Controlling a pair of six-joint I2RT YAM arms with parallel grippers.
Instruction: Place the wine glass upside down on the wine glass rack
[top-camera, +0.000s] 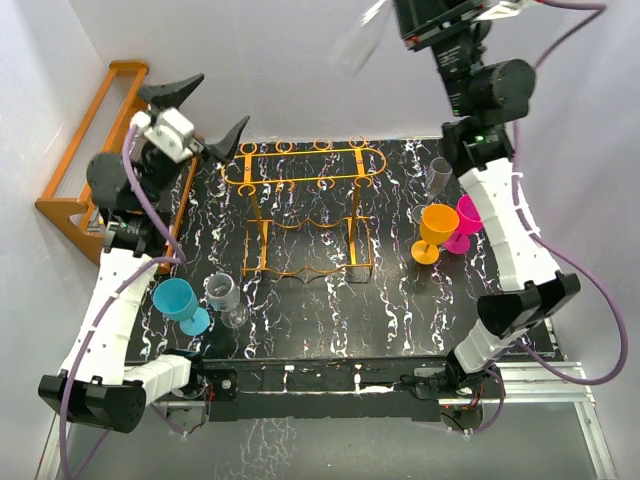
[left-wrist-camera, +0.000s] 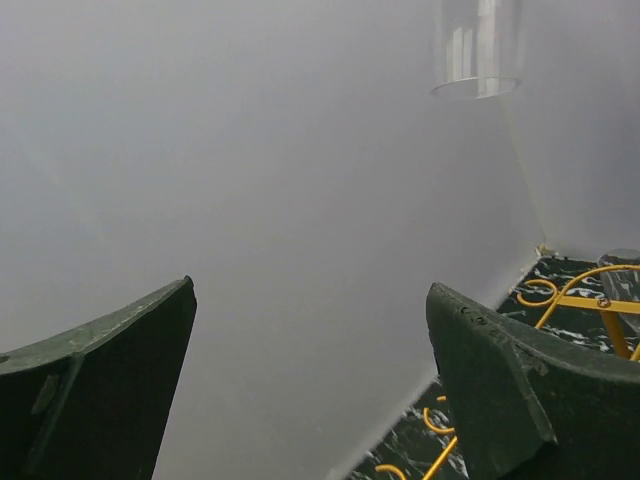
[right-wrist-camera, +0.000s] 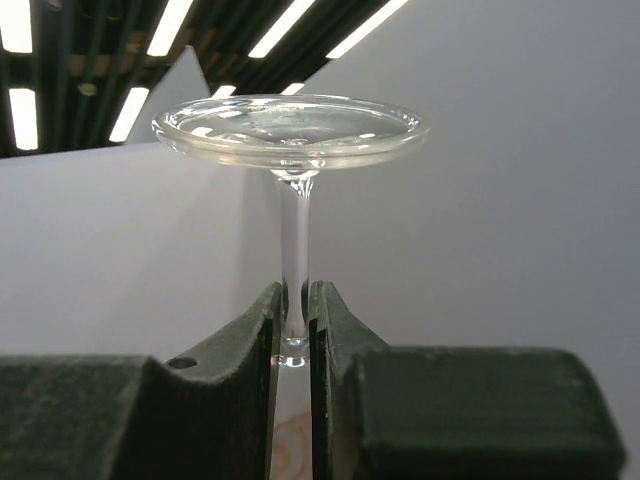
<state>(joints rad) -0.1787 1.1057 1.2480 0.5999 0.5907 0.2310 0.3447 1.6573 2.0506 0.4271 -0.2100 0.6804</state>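
My right gripper is raised high above the back of the table and is shut on the stem of a clear wine glass. In the right wrist view the fingers pinch the stem, with the glass's round foot above them. The left wrist view shows the bowl hanging with its rim down. The orange-gold wire wine glass rack stands at the middle back of the table, its loops also showing in the left wrist view. My left gripper is open and empty, left of the rack.
A brown wooden rack leans at the far left. A teal cup and a grey glass stand front left. An orange goblet, a magenta goblet and a clear glass stand at the right.
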